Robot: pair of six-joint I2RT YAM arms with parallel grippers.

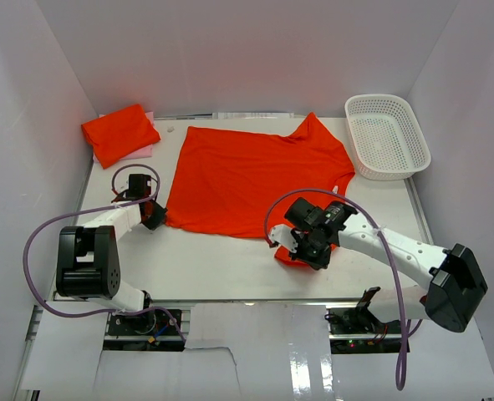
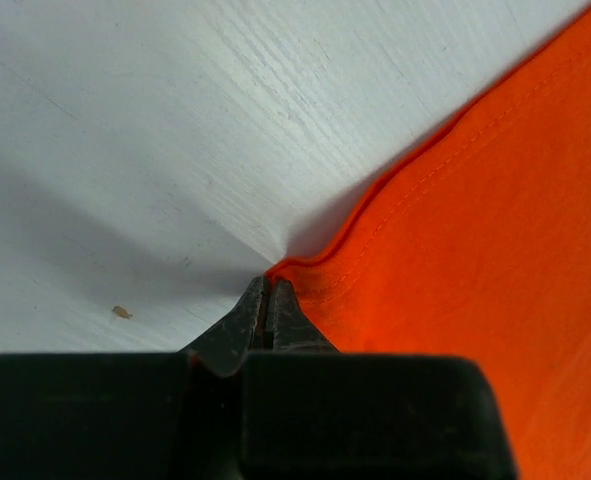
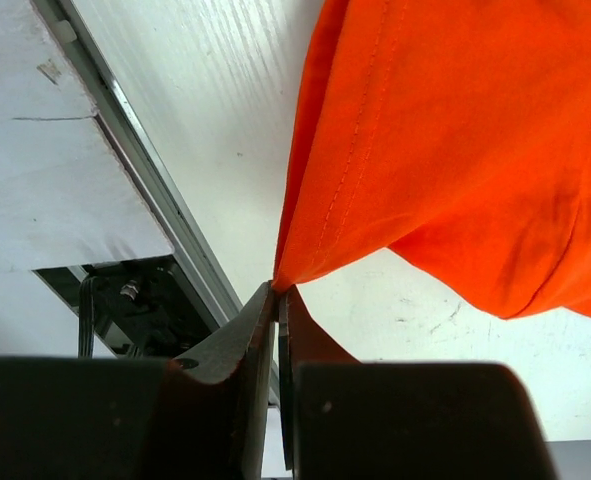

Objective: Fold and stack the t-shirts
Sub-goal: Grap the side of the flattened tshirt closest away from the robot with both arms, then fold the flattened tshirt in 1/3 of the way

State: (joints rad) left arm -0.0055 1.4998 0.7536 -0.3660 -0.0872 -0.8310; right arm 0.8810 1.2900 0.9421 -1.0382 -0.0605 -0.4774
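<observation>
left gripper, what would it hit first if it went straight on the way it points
The spread t-shirt: the left gripper is shut on its corner. Beyond that, seemingly just table beside the shirt's edge, though depth is unclear.

The spread t-shirt (image 1: 255,180) is matt orange-red cloth with a stitched hem. The surface (image 2: 175,120) looks like white-painted wood, faintly grained. The basket (image 1: 387,138) at two o'clock is white plastic mesh.

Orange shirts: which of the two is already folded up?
The folded shirt in the far left corner, a small thick bundle. The spread-out shirt lies open and flat across the middle of the table.
</observation>
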